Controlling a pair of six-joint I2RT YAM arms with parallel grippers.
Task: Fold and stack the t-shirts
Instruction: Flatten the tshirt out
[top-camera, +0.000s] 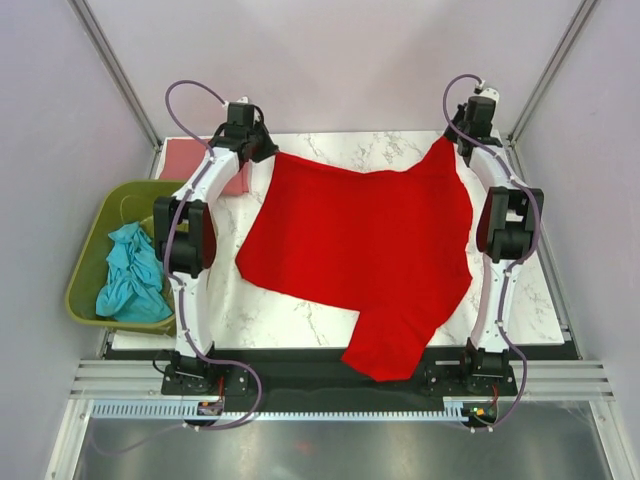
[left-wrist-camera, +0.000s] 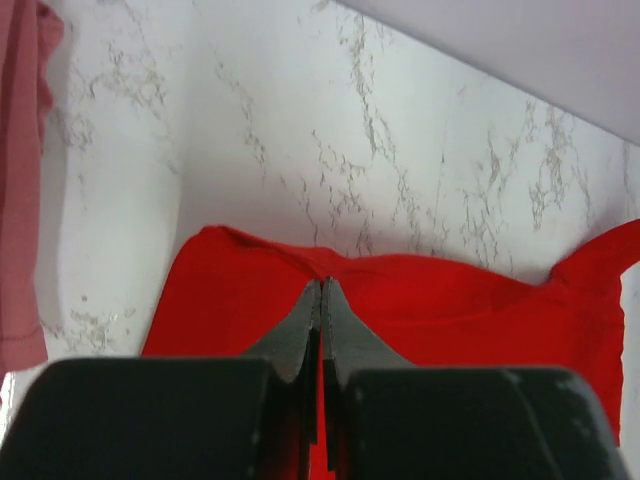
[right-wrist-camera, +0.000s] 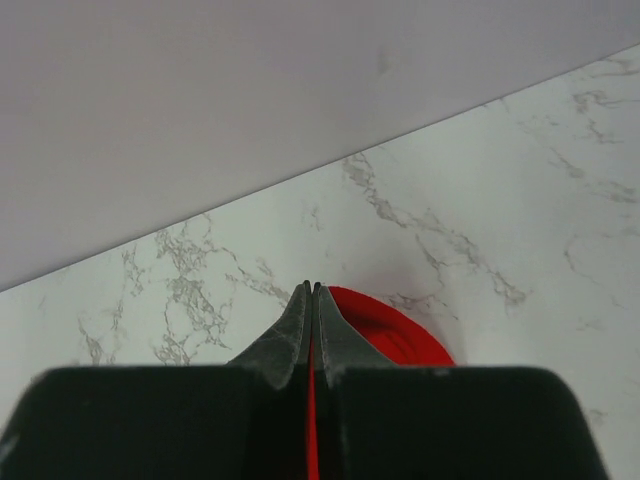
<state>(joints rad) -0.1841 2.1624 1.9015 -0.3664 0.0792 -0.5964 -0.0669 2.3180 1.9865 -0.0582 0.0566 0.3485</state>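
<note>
Lying spread over the marble table (top-camera: 262, 312): one red t-shirt (top-camera: 370, 245), opened flat and filling the centre and right of the overhead view. Its long axis runs from the top down toward the bottom centre. The far edge stretches between the two claws across the upper part of the frame. One narrower lobe points to the bottom centre and hangs over the table's dark near edge. Collar end cannot be told.

Left claw (left-wrist-camera: 322, 285): at the upper left of the overhead view, jaws closed tip to tip, a ridge of the red cloth pinched between them.

Right claw (right-wrist-camera: 312, 290): at the upper right of the overhead view, jaws closed likewise, a thin strip of red showing in the seam between the fingers and a rounded corner of cloth just beside the tips.

Pink t-shirt (top-camera: 190, 160): folded, upper left of the table, just beside the left claw, apart from the red one.

Teal t-shirt (top-camera: 130, 282): crumpled inside the olive basket (top-camera: 92, 238), left edge of the frame, off the table.
</note>
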